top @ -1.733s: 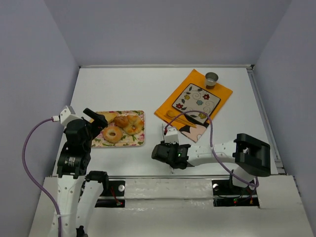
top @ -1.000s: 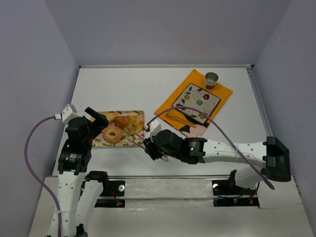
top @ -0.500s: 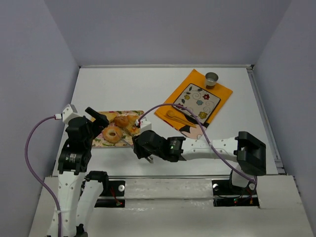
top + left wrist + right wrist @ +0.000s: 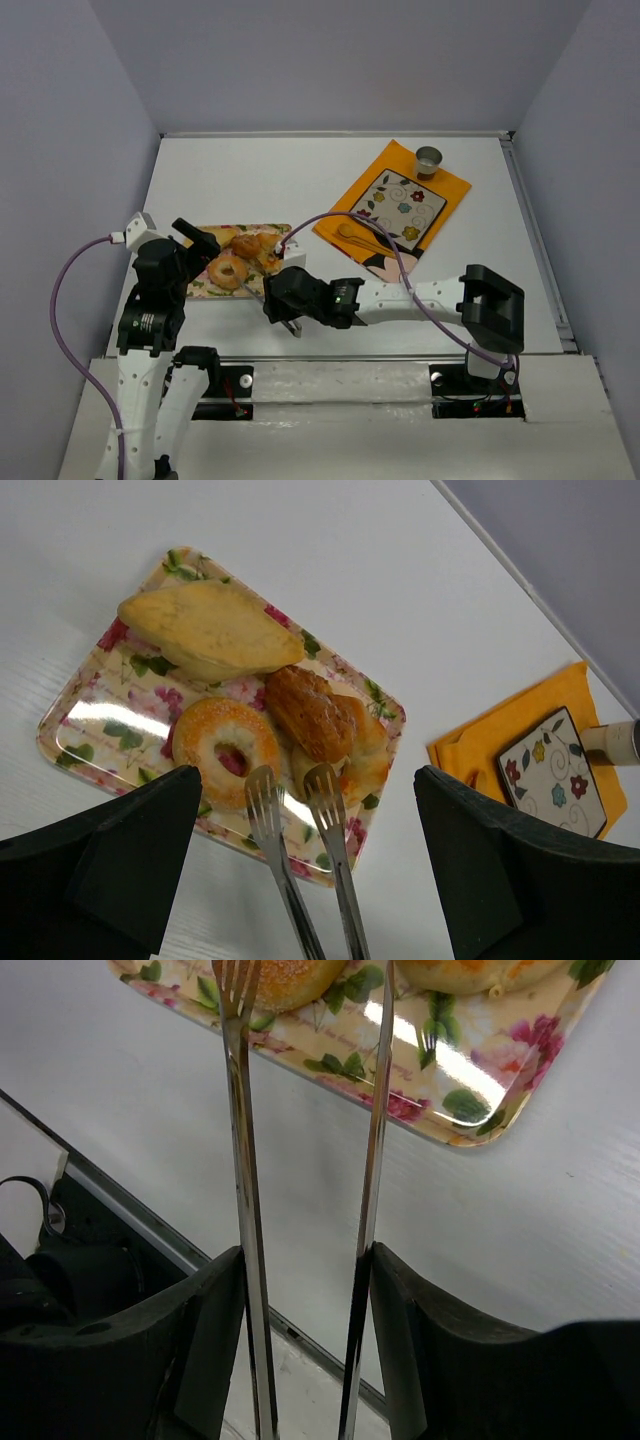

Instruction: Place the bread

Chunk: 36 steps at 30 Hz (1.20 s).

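The bagel (image 4: 225, 752) lies on the floral tray (image 4: 62, 720), not yet lifted. The right gripper (image 4: 305, 1275) is clamped on tongs (image 4: 243, 1160), their open tips at the bagel's edge. The left gripper (image 4: 300, 800) hangs wide open and empty. Grasping, carrying and setting down all remain.

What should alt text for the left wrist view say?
Metal tongs reach over a floral tray, tips near the ring-shaped bread, which sits beside a brown pastry and a pale wedge. The left arm's dark fingers frame the bottom corners, wide apart.
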Available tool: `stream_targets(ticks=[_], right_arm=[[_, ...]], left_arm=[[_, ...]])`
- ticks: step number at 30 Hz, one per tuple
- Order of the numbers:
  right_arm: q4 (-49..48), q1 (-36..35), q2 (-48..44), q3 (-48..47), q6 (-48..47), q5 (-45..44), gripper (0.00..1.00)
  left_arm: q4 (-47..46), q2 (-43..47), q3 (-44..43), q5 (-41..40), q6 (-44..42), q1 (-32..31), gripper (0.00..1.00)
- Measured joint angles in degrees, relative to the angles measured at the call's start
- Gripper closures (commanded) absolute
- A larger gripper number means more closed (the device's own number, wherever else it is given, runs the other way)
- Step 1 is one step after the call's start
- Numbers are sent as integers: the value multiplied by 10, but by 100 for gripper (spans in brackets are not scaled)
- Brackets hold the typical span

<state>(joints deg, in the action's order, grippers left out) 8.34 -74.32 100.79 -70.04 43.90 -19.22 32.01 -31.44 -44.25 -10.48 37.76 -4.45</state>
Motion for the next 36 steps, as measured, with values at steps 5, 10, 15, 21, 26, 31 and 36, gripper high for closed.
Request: stream_targets(ticks=[5, 10, 15, 21, 26, 31, 36], right_arm=[[0, 0, 23, -15, 18, 14, 47], [-2, 0, 28, -23, 28, 33, 47], [-12, 0, 27, -22, 29, 47, 44], [-25, 0, 19, -22, 34, 46, 43], [-26, 0, 19, -21, 46, 30, 43], [-28, 1, 19, -21, 57, 16, 43], [-29, 2, 28, -25, 57, 17, 43]], left_arm=[[0, 1, 3, 0, 0, 0, 1], [0, 1, 3, 2, 0, 0, 1], [0, 1, 3, 8, -1, 0, 1], [0, 2, 4, 11, -3, 0, 1], [0, 2, 4, 11, -3, 0, 1], [0, 2, 4, 11, -3, 0, 1], [0, 2, 4, 11, -3, 0, 1]])
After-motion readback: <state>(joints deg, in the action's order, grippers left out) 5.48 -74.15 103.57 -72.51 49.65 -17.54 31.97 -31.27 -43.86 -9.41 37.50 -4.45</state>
